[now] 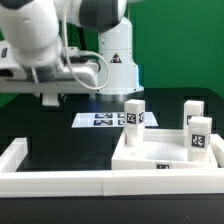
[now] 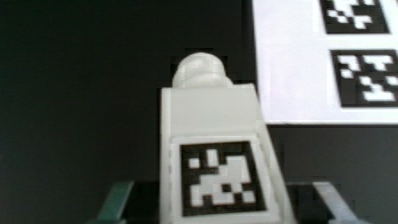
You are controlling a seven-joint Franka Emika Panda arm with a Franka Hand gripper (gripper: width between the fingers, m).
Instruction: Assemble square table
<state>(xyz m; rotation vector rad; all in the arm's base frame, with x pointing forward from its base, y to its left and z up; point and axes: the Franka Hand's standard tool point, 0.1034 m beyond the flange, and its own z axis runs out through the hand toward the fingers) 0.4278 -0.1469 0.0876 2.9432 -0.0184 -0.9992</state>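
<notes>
Robot gripper (image 2: 217, 192) jaws clamped on chunky white plastic tagged leg (image 2: 214, 140), held above black counter (image 2: 89, 80), beside marker board (image 2: 329, 60).

Green wall (image 1: 185, 40) behind bench; black tabletop (image 1: 45, 120); white rim bars (image 1: 60, 180) along near edge; marker board (image 1: 100, 119) mid-bench.

Reaches forward and left from the base at the back in the exterior view, forearm near level, wrist bent down. Pincer (image 2: 217, 200) hangs above the worktop (image 1: 60, 140), fingers (image 2: 121, 200) clamped on a leg (image 2: 217, 150).
</notes>
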